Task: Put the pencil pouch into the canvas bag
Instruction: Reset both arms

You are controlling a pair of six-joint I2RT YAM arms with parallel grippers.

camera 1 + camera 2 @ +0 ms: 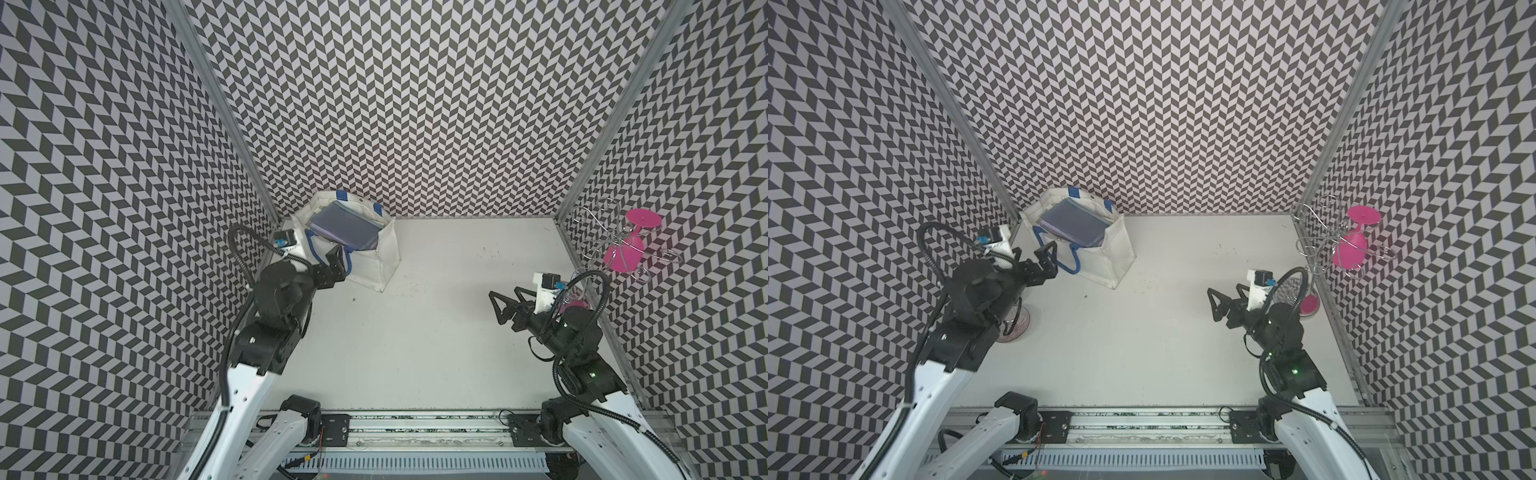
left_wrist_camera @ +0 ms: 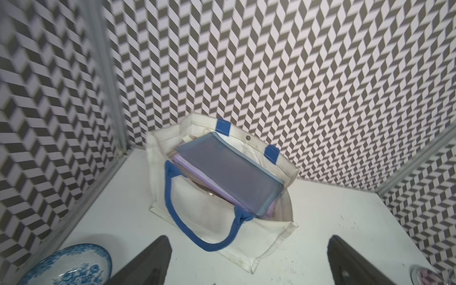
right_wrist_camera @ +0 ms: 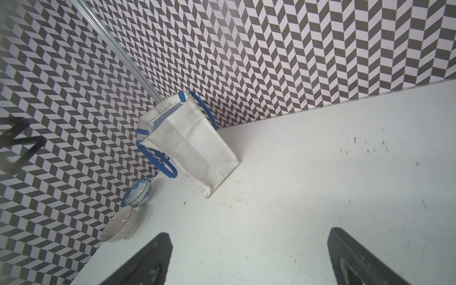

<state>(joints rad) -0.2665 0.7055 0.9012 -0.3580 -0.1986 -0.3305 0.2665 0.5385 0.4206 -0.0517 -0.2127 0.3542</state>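
Pouch, pencil, flat, translucent blue-grey, zip-edged [image 2: 229, 172]: lodged in the open mouth of the white boxy canvas bag with blue rope handles [image 2: 209, 217], at the far left corner of the white table [image 1: 436, 332]. Its long axis is laid along the bag's length, with the broad face tilted upward. Left gripper [image 1: 1035, 248]: on the nearer arm, posed high just before the near rope handle [image 2: 212, 246], with the pouch straight ahead beyond it. Its jaws are spread wide and nothing is held. Right gripper [image 1: 503, 291]: well apart, high over bare table, likewise spread and empty. Placement is judged essentially made.
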